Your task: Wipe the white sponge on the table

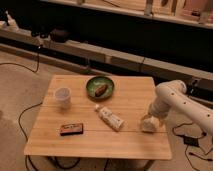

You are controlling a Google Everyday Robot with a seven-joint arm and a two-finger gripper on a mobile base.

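Note:
The white sponge (pixel 147 125) lies flat on the right side of the light wooden table (pixel 80 147), near its right edge. My gripper (pixel 152 116) hangs from the white arm that reaches in from the right and comes down right over the sponge, at its upper right part. The arm's wrist hides where the gripper meets the sponge.
A white tube with a cap (pixel 110 118) lies left of the sponge. A green plate (pixel 91 90) holding a brown item stands at the back middle. A white cup (pixel 62 96) is at the left, a dark flat packet (pixel 72 129) at the front left. Cables run over the floor.

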